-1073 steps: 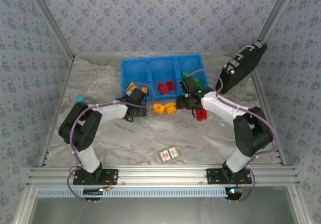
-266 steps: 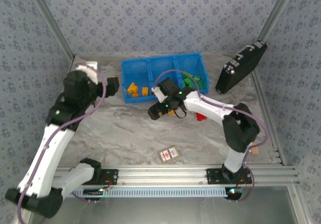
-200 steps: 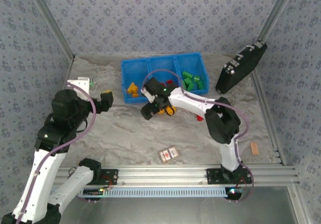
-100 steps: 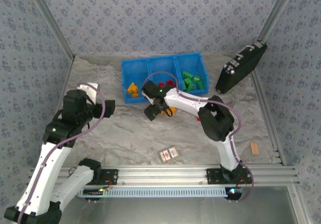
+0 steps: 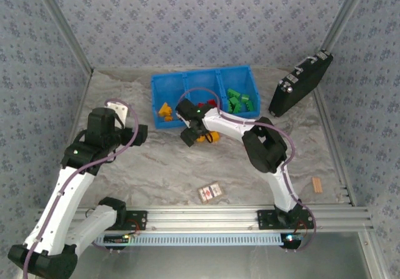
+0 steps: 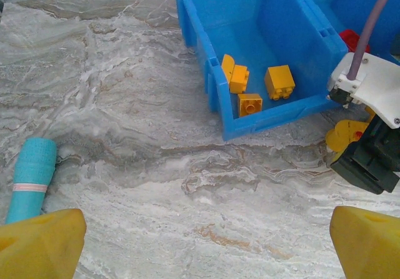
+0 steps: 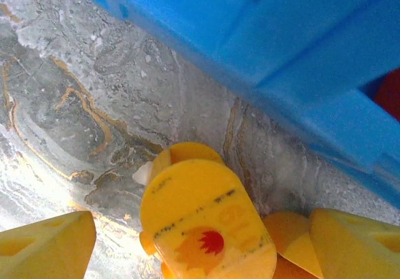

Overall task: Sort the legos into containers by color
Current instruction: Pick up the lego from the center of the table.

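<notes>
Marbled tabletop (image 7: pixel 75 104) — yellow brick (image 7: pixel 200 204), red emblem (image 7: pixel 203 244)

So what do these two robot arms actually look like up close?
The left arm and right arm have white tube-like links joined by chunky black joints. A thin purple cable loops along each. The left gripper and right gripper are black, with yellow wedge-shaped fingers.

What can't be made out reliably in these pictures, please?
- Top view: right gripper fingertips, hidden under its own wrist.
- Right wrist view: yellow brick, lower part cut off by the bottom edge.
- Left wrist view: red brick, partly behind the right arm.
- Top view: card box print, too small.
</notes>
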Controlling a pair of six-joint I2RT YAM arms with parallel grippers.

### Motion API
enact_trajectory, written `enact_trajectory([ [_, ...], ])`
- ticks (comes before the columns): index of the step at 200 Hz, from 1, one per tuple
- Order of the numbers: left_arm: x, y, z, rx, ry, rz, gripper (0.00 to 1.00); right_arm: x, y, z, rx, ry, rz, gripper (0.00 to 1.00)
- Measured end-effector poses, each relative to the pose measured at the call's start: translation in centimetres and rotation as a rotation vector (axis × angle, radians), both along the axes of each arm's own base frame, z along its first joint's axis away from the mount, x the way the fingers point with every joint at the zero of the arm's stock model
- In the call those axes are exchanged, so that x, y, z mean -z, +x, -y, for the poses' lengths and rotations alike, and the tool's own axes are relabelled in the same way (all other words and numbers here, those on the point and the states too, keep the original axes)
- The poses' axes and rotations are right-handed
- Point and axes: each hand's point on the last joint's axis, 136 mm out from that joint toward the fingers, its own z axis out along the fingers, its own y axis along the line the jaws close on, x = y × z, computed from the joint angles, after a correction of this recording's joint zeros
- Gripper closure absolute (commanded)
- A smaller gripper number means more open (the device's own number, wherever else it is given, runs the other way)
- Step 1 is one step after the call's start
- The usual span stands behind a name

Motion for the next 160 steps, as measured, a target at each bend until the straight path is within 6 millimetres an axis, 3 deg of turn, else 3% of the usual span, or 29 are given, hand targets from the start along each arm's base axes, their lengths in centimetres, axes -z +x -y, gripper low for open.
enact_trajectory([
  [38, 0.7, 0.7, 0.3, 0.016, 0.021, -0.023, 0.0, 1.8, -0.2, 0.1, -0.015, -0.027, -0.029, 0.16],
  [104, 1.4, 1.1, 0.6, 0.031, 0.029, -0.044, 0.0, 2.0, -0.4, -0.2, -0.026, -0.018, -0.041, 0.28],
  [160, 1.4, 1.5, 0.8, 0.034, 0.023, -0.031, 0.0, 2.1, -0.7, -0.5, -0.031, -0.009, -0.054, 0.48],
])
